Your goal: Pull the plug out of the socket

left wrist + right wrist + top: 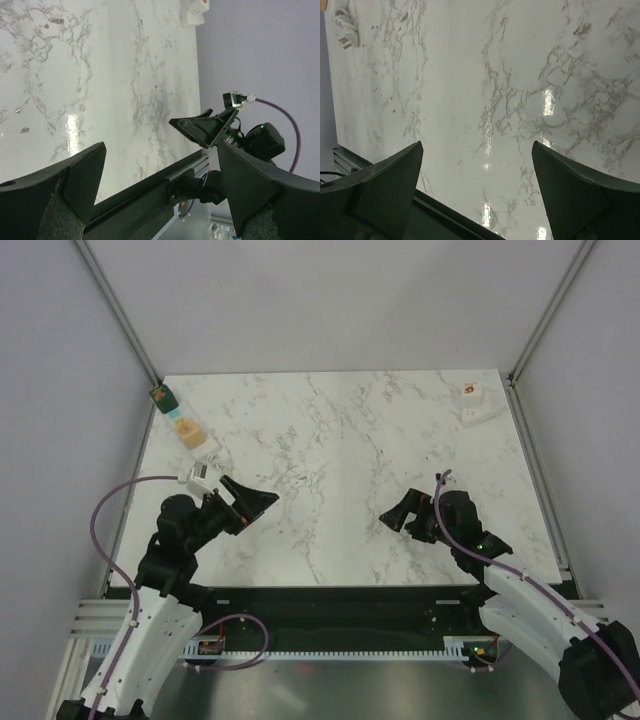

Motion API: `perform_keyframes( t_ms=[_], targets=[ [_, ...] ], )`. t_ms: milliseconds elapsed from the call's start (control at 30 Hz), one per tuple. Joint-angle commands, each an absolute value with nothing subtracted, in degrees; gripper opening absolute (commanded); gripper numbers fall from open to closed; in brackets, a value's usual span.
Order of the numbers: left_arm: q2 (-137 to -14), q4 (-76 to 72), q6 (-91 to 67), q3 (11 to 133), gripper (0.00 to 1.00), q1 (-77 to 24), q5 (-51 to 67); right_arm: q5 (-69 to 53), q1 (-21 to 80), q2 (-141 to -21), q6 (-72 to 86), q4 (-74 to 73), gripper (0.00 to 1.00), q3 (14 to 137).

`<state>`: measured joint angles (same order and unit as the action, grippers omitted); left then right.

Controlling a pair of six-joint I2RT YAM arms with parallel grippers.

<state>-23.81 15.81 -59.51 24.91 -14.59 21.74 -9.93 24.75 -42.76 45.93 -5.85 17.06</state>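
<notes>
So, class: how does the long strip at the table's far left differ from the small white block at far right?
The long strip is elongated; the small white block is compact. The long strip shows green and orange sections; the small white block is mostly white. Both lie on the table, untouched.

The left arm (150, 630) and right arm (530, 605) had white, rounded lower links that gave way to black housings at the wrist. The left gripper (258, 510) and right gripper (398, 510) were black, each with two broad, wedge-shaped fingers (260, 185) faced with dark grey, grainy pads (80, 180). A purple cable (110, 510) looped along each arm. A small white camera module (200, 476) sat on the left wrist. A green light (262, 127) glowed on the right wrist housing.
</notes>
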Motion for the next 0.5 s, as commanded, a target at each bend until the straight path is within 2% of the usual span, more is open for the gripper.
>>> perform_keyframes(
  t_ms=[0, 133, 300, 367, 467],
  targets=[
    [-28.99, 22.75, -47.46, 31.89, 1.0, -14.41, 22.43, -7.56, 24.78, -51.99, 42.02, -2.21, 0.98, 24.16],
    [-33.65, 23.21, -48.52, 35.24, 1.0, -14.33, 18.46, -19.22, 24.79, -64.48, 36.75, 13.23, 0.98, 27.94],
    [-41.91, 31.89, -46.68, 44.81, 0.98, -14.24, 14.07, -20.82, 28.64, -88.91, 38.14, 35.64, 0.98, 38.48],
    [-42.19, 36.01, -44.04, 48.68, 0.91, -14.24, 13.19, -22.32, 31.36, -96.64, 40.32, 45.99, 0.98, 44.61],
    [-37.28, 39.71, -41.67, 50.89, 0.9, -14.24, 8.8, -24.87, 34.96, -114.54, 45.77, 57.81, 0.98, 54.9]
  ],
)
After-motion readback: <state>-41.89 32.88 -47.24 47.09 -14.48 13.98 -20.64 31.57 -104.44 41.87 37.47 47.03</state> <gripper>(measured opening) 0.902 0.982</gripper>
